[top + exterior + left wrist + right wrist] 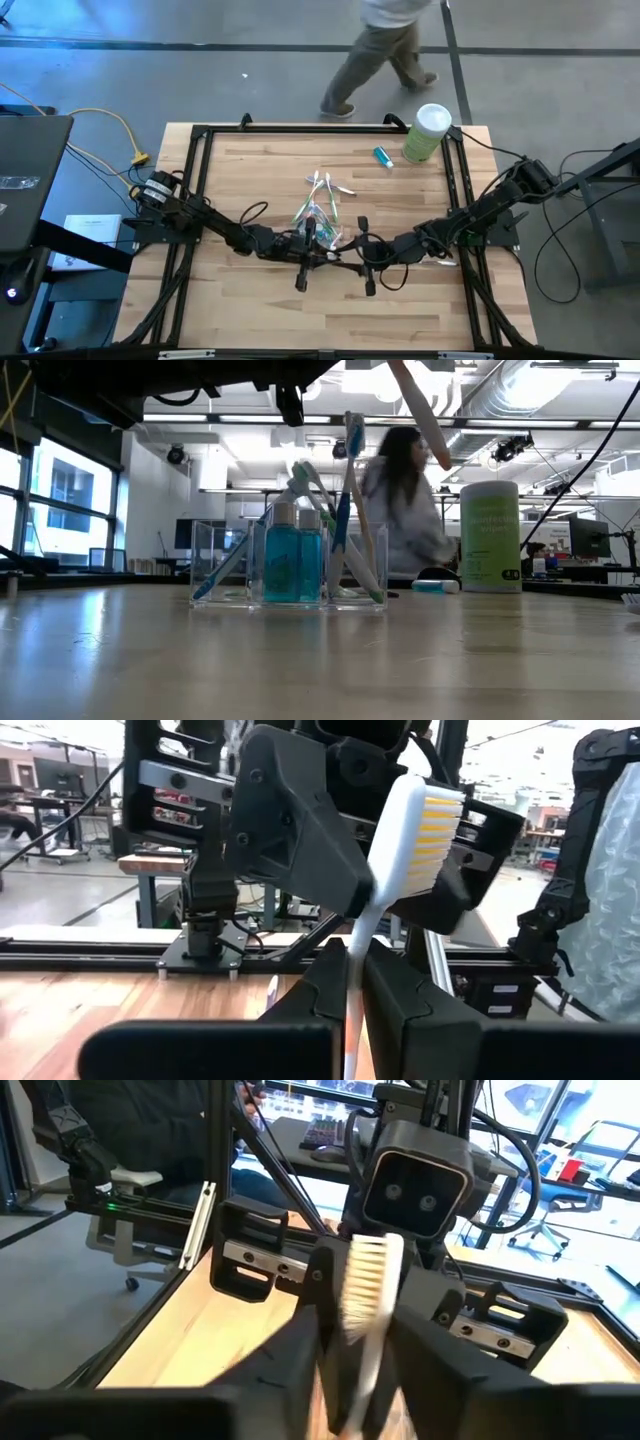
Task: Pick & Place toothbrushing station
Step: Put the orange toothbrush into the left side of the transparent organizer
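Now the left gripper [352, 982], clamped on the yellow-bristled toothbrush [420, 832] beside the clear cup [290, 565] mid-tabletop, should hold firm until the right gripper's [352, 1355] loosening fingers clear it.

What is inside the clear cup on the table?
In the low view the clear cup holds two blue tubes and several leaning toothbrushes. The tubes cover whatever stands directly behind them.
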Motion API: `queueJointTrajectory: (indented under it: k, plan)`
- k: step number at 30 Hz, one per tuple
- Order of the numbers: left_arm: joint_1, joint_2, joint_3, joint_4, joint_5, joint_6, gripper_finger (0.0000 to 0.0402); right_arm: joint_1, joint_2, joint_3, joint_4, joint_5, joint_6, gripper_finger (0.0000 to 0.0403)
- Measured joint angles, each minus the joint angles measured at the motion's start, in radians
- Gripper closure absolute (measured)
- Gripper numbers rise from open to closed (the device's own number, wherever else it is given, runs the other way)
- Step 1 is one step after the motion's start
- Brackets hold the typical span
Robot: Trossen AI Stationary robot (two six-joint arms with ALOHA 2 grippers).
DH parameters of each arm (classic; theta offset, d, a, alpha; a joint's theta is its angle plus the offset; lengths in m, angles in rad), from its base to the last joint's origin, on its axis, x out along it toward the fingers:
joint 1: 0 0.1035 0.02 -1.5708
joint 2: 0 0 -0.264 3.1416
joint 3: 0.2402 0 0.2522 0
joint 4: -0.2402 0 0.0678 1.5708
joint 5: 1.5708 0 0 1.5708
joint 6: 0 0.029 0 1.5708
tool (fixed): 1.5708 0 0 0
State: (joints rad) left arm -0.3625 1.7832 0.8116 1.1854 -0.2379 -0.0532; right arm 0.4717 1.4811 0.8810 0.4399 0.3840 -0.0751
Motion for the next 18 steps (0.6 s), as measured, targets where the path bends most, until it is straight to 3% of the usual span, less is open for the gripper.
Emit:
queueJointTrajectory:
  k: [6, 9, 14, 18]
  plan:
    - [-0.019, 0.0, 0.0, -0.002, 0.0, 0.0, 0.0396, 0.002, 0.0, 0.0, -0.021, -0.007, 0.035, 0.0182]
    - [-0.036, 0.0, 0.0, -0.01, 0.0, 0.0, 0.0396, 0.016, -0.006, 0.0, -0.02, 0.059, 0.036, 0.0153]
    - [-0.07, 0.0, 0.0, -0.047, -0.052, 0.001, 0.0396, 0.065, -0.007, -0.001, -0.018, 0.218, 0.019, 0.0137]
    - [-0.083, 0.0, 0.0, -0.062, -0.056, -0.001, 0.0396, 0.118, -0.007, -0.001, -0.019, 0.285, -0.015, 0.0139]
